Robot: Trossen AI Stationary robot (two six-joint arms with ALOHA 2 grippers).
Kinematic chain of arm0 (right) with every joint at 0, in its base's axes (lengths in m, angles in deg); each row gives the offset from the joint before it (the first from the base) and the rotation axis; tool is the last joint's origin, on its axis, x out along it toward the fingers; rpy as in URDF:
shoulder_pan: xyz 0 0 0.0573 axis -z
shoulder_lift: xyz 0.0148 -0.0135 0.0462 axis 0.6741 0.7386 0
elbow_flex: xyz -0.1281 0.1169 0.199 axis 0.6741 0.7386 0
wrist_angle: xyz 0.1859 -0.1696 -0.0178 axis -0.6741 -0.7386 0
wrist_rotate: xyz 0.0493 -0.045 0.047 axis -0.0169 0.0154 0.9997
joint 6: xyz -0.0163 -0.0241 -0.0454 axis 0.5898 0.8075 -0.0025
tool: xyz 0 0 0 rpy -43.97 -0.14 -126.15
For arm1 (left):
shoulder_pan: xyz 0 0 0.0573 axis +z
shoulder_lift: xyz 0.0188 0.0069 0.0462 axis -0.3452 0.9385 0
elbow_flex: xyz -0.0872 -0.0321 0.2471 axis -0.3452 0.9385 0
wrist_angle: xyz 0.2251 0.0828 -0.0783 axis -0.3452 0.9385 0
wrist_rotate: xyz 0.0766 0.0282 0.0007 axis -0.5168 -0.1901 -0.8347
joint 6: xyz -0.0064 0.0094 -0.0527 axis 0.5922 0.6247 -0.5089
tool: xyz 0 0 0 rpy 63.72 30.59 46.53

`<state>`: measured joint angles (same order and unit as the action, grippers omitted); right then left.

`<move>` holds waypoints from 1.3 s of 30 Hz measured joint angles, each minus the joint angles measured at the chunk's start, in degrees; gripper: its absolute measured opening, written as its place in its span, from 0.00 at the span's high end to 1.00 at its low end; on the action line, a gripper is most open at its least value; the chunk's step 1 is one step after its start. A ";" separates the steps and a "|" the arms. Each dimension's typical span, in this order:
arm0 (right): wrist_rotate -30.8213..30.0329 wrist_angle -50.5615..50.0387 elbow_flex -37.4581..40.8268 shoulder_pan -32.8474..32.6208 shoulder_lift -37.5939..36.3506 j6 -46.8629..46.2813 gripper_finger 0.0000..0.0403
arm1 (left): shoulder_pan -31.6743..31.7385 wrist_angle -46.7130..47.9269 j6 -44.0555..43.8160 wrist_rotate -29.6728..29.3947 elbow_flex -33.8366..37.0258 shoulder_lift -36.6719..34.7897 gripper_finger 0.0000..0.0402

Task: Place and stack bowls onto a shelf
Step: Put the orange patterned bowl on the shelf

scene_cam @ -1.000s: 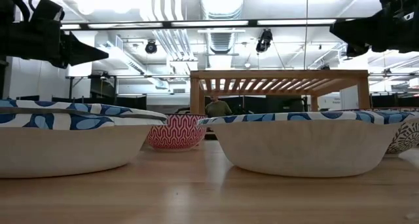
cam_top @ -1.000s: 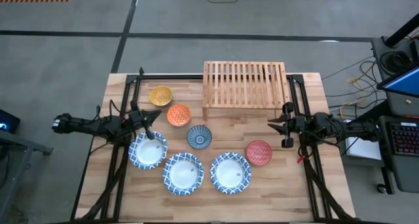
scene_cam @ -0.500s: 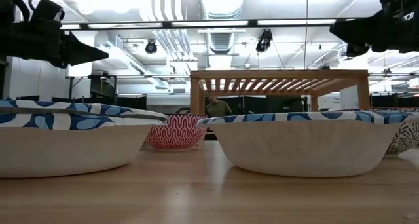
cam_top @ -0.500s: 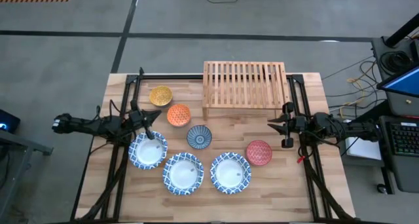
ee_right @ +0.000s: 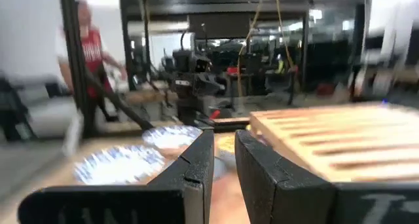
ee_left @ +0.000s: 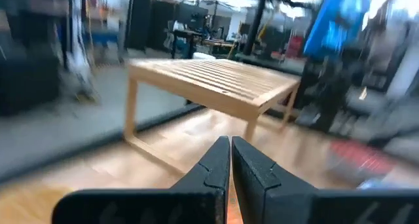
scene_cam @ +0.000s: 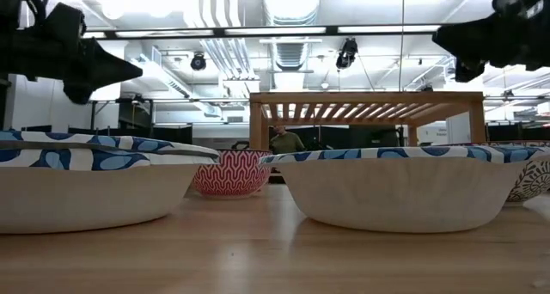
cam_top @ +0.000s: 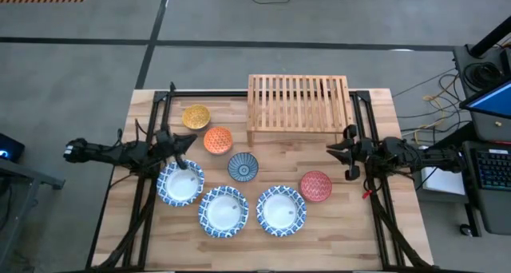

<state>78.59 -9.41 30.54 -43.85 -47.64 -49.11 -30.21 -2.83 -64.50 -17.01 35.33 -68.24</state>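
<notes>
Nothing is stacked yet: the shelf [cam_top: 298, 103] stands bare, and all seven bowls sit on the tabletop [cam_top: 351, 225]. The left gripper [cam_top: 190, 142] hovers with fingers closed and empty, just above the nearest large bowl [cam_top: 180, 183], the orange bowl [cam_top: 217, 140] just ahead. The right gripper [cam_top: 330, 152] hovers with fingers a narrow gap apart, holding nothing, the red bowl [cam_top: 315, 185] near below-side, the shelf close ahead. Every placement remains.

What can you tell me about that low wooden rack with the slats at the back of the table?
The low light-wood slatted rack stands upright at the table's far edge, right of centre. Its rectangular top is a row of parallel slats inside a frame, raised on short legs, so the space beneath is open. Nothing rests on it and no bowl touches it; the nearest is the small blue bowl. Neither gripper is touching it.
</notes>
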 joint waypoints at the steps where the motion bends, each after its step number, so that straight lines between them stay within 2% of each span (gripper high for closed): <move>1: -0.02 0.00 0.01 0.00 0.00 -3.23 0.87 | -0.02 -0.19 -4.92 -0.04 0.00 0.00 1.00; 4: -0.01 0.06 0.00 -0.01 0.02 -8.45 0.87 | -0.01 -0.66 -13.88 -0.95 0.00 0.00 1.00; 9: 0.96 4.00 0.01 -0.03 0.05 -12.42 0.87 | 0.00 -3.84 -15.10 -11.25 0.00 0.00 1.00; 14: 4.75 12.14 0.02 -1.52 1.98 -14.60 0.87 | 0.00 -3.93 -17.36 -11.80 0.00 0.20 1.00; 17: 5.50 17.13 0.01 -3.43 4.74 -14.66 0.87 | 0.00 -6.13 -16.23 -7.75 0.00 0.26 1.00; 22: 4.84 23.89 -0.31 -5.81 10.67 -16.22 0.87 | -0.04 -19.74 -7.99 7.48 0.00 0.81 1.00; 24: 3.44 23.58 -2.04 -6.35 13.50 -17.06 0.87 | -0.04 -24.43 -5.65 11.13 -0.02 1.44 1.00; 26: 1.96 23.59 -4.41 -6.54 16.39 -18.04 0.87 | -0.04 -23.95 -4.45 12.81 -1.20 2.09 1.00; 31: 2.19 23.29 -11.76 -6.54 24.33 -18.18 0.87 | -0.02 -9.90 -4.00 13.05 -8.40 5.56 1.00; 35: 1.99 18.46 -18.82 -6.50 28.85 -18.86 0.87 | 0.00 7.36 -3.00 13.09 -16.88 10.82 1.00; 39: -0.92 10.29 -26.20 -6.43 31.76 -20.23 0.87 | 0.00 27.77 -0.41 12.78 -24.97 17.96 1.00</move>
<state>77.66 0.88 4.35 -50.28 -15.89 -69.34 -30.21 24.94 -64.91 -4.23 10.37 -50.28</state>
